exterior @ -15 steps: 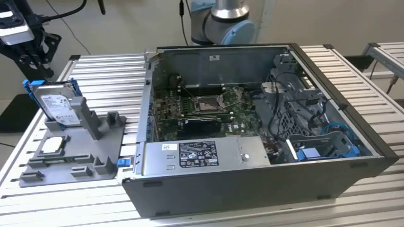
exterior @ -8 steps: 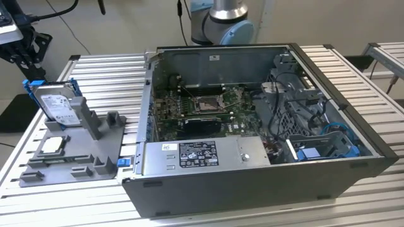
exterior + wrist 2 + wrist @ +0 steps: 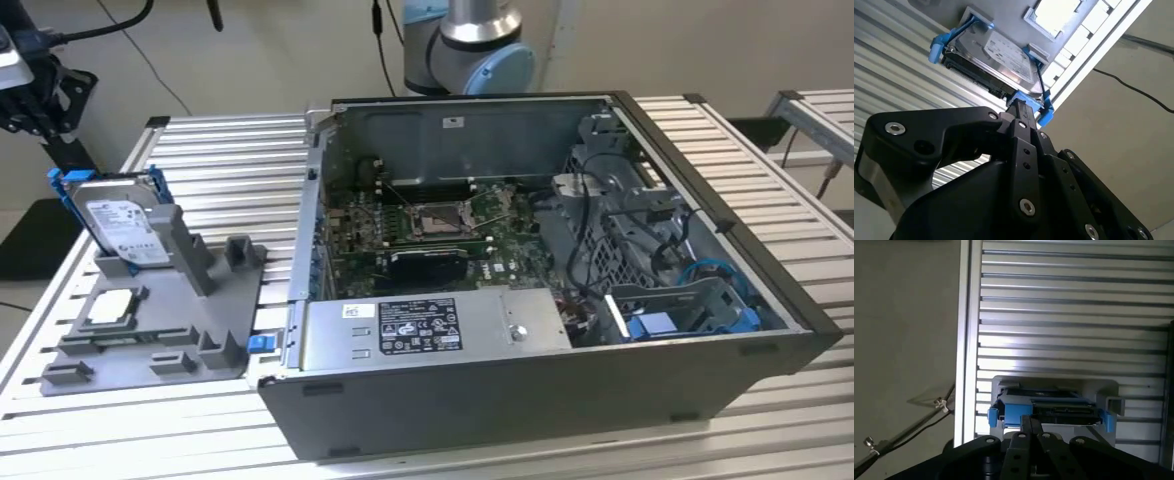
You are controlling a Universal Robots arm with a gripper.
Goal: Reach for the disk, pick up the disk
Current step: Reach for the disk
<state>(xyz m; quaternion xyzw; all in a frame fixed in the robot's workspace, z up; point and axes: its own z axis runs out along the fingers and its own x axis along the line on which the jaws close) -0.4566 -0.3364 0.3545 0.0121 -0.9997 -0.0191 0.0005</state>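
Observation:
The disk (image 3: 120, 222) is a silver-grey drive with a white label in a bright blue bracket. It stands tilted on edge in a grey holder (image 3: 200, 300) at the exterior view's left. My black gripper (image 3: 27, 118) hangs right above it, near the table's far left corner, apart from the disk. In both wrist views the disk (image 3: 999, 57) (image 3: 1054, 407) lies just past the fingertips. The gripper (image 3: 1021, 107) (image 3: 1030, 422) is shut, its fingers pressed together with nothing between them.
A small square silver chip (image 3: 114, 307) lies flat on the holder's front part. An open computer case (image 3: 534, 380) with a silver power supply (image 3: 427, 328) stands on the slatted metal table (image 3: 214, 150). The arm's base (image 3: 467, 45) stands behind the case.

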